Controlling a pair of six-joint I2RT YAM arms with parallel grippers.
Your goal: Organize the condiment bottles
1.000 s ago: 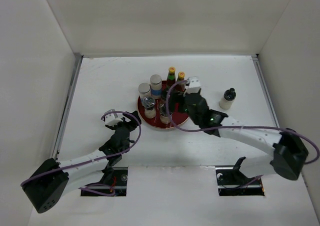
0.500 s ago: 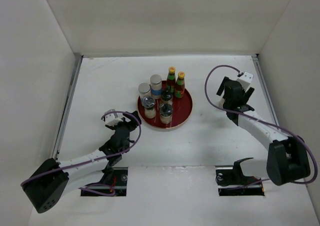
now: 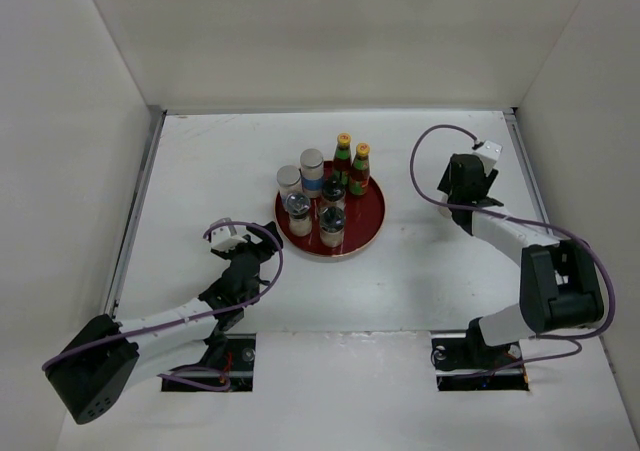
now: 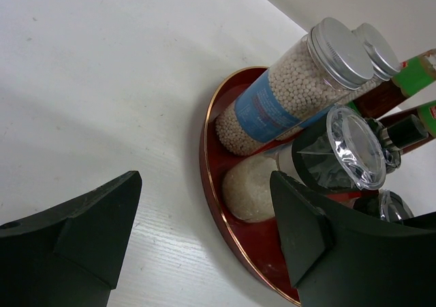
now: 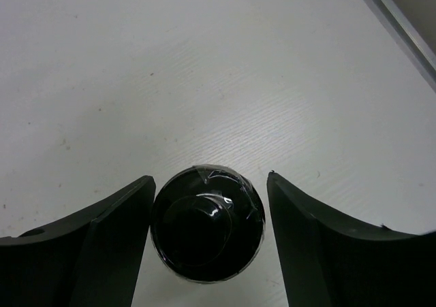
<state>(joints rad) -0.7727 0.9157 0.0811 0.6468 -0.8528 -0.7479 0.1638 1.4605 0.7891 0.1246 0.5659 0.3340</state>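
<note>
Several condiment bottles stand on the round red tray (image 3: 368, 214): two red-green sauce bottles (image 3: 351, 164) with yellow caps, a grey-lidded blue-labelled cylinder (image 3: 312, 170) and small shakers (image 3: 331, 225). One black-capped bottle (image 5: 208, 224) stands alone on the table to the right, between the fingers of my right gripper (image 5: 210, 182). That gripper is open around the cap and covers the bottle in the top view (image 3: 462, 201). My left gripper (image 3: 246, 262) is open and empty, near the tray's left rim (image 4: 204, 164). The blue-labelled cylinder (image 4: 272, 99) also shows in the left wrist view.
White walls enclose the table on three sides. A metal strip (image 5: 402, 31) runs along the right edge near the lone bottle. The arm bases sit at the near edge.
My right arm has swung from over the tray to the right and now sits over the lone black-capped bottle. The left arm has not moved.
</note>
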